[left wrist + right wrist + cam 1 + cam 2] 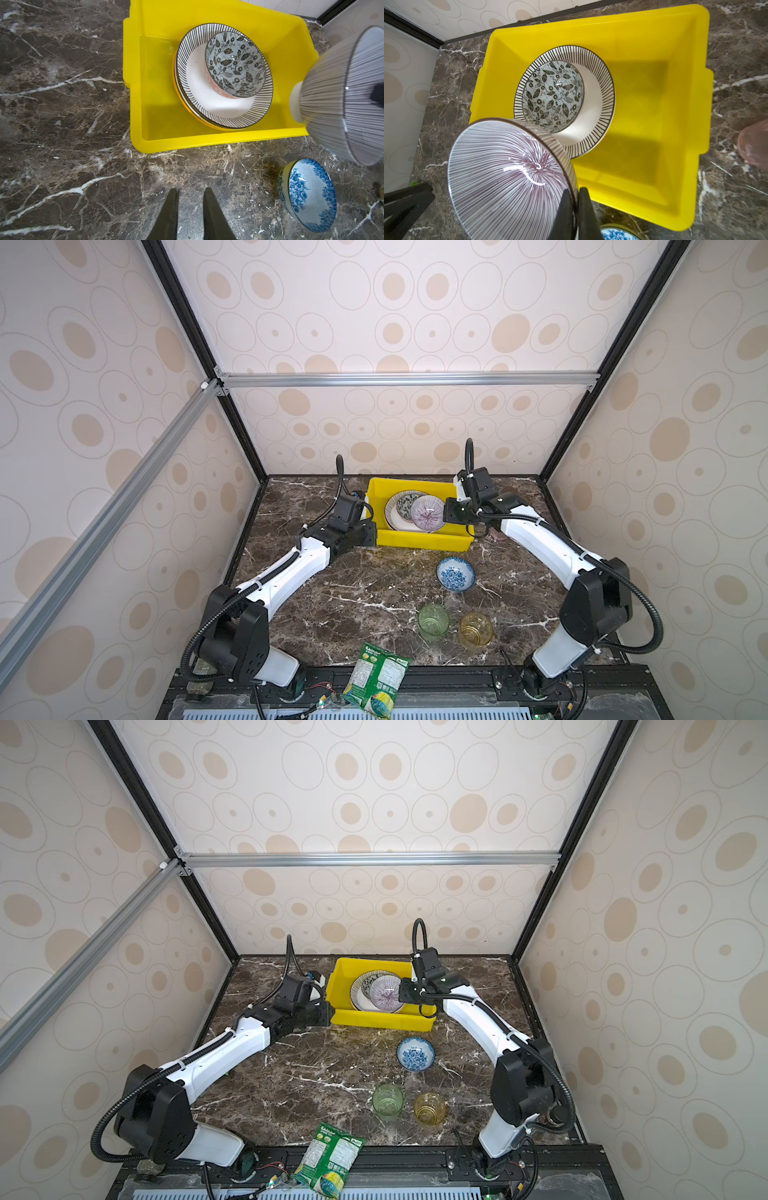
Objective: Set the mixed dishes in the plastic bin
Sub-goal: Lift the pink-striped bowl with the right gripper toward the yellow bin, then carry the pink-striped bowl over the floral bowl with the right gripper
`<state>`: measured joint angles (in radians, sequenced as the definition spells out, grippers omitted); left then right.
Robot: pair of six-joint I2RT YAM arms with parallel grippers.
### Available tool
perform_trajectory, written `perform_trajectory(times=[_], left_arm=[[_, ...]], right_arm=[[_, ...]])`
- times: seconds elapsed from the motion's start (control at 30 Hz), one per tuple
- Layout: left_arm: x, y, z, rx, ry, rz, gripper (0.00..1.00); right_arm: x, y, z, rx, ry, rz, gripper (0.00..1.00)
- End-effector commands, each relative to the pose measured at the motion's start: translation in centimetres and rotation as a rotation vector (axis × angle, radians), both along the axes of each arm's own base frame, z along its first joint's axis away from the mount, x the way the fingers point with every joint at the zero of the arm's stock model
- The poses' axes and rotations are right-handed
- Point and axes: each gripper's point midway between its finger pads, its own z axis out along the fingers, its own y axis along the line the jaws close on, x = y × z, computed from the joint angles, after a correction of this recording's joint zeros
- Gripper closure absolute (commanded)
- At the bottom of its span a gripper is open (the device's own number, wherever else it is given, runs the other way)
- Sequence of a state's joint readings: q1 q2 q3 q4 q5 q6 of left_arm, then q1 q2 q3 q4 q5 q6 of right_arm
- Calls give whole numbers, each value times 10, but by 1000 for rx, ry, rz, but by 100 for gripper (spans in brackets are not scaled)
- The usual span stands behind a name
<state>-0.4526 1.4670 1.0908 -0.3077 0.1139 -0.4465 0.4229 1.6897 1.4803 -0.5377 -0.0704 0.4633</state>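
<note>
Right wrist view: the right gripper [574, 190] pinches the rim of the purple-striped white ceramic bowl [508, 176], holding it tilted over the bright yellow rectangular plastic bin [685, 104]. Inside the bin, a grey leaf-patterned bowl [553, 95] sits on a black-rayed white plate [593, 124]. Best, I judge, to level the striped bowl, centre it over the leaf bowl or the bin's bare floor, lower until it bears, then let go. The left gripper [191, 192], narrowly parted and empty, hovers outside the bin's left wall. A blue floral bowl [456, 573], a green glass tumbler [433, 621] and an amber glass tumbler [476, 628] stand in front of the bin.
</note>
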Motion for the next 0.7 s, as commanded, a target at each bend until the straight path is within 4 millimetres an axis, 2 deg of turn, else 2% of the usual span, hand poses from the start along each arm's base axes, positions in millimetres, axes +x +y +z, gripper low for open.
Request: perform_trajectory(times=[0.0, 0.23, 0.67], left_arm=[[13, -4, 15, -36, -44, -3, 78], [13, -5, 13, -55, -47, -7, 78], [11, -7, 14, -80, -58, -17, 78]], right_arm=[[19, 17, 24, 40, -79, 18, 100], [45, 30, 12, 32, -69, 20, 100], [76, 41, 2, 11, -78, 10, 100]])
